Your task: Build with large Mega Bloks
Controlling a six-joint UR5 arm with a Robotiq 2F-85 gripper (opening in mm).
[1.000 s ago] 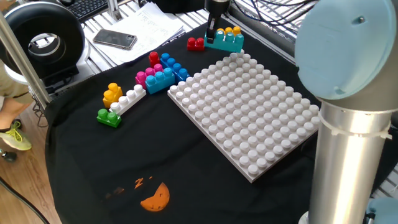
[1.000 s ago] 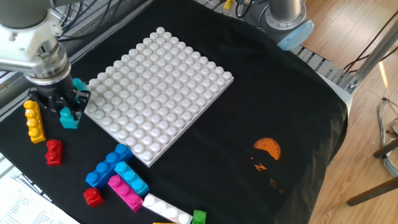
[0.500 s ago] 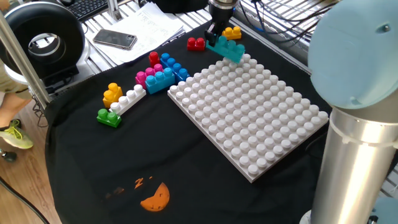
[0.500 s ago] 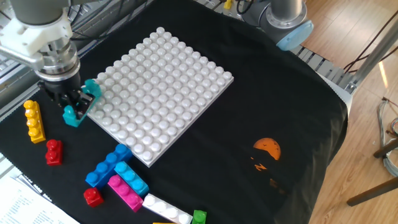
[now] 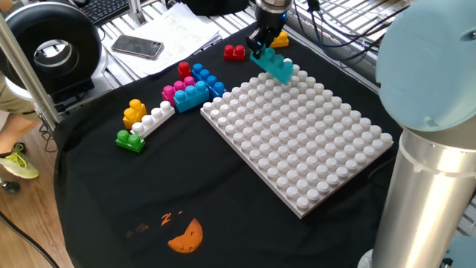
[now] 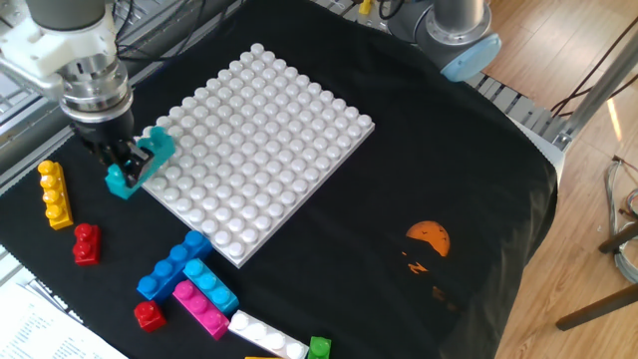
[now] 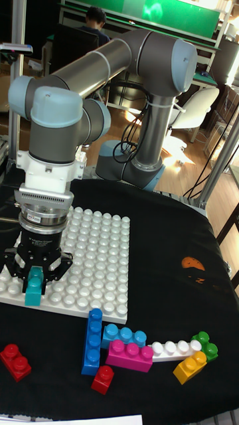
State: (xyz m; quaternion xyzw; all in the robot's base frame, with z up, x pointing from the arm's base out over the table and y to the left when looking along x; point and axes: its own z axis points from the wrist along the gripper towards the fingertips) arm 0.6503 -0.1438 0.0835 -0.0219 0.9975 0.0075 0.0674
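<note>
My gripper (image 5: 262, 46) (image 6: 124, 160) (image 7: 33, 277) is shut on a long teal Mega Blok (image 5: 275, 65) (image 6: 143, 162) (image 7: 32, 287), held tilted just above the corner of the white studded baseplate (image 5: 297, 130) (image 6: 249, 140) (image 7: 99, 259). Left on the cloth behind it are a yellow brick (image 5: 280, 42) (image 6: 54, 193) and a small red brick (image 5: 234, 52) (image 6: 87, 243) (image 7: 16, 362). A loose cluster lies beside the plate: blue (image 6: 171, 265) (image 7: 92, 340), light blue (image 5: 195, 93), pink (image 6: 199, 307) (image 7: 129, 355), white (image 5: 156, 117) (image 7: 174, 348), green (image 5: 130, 141) and orange-yellow (image 5: 134, 113) (image 7: 191, 367) bricks.
An orange print (image 5: 186, 237) (image 6: 430, 238) marks the black cloth. A phone (image 5: 137, 47), papers and a round black device (image 5: 48, 46) sit past the cloth's far-left edge. The arm's large grey base column (image 5: 424, 149) stands at the right.
The gripper has carried the teal brick from the cloth beside the yellow brick toward the baseplate's corner, and the brick has tilted. The yellow brick stayed behind.
</note>
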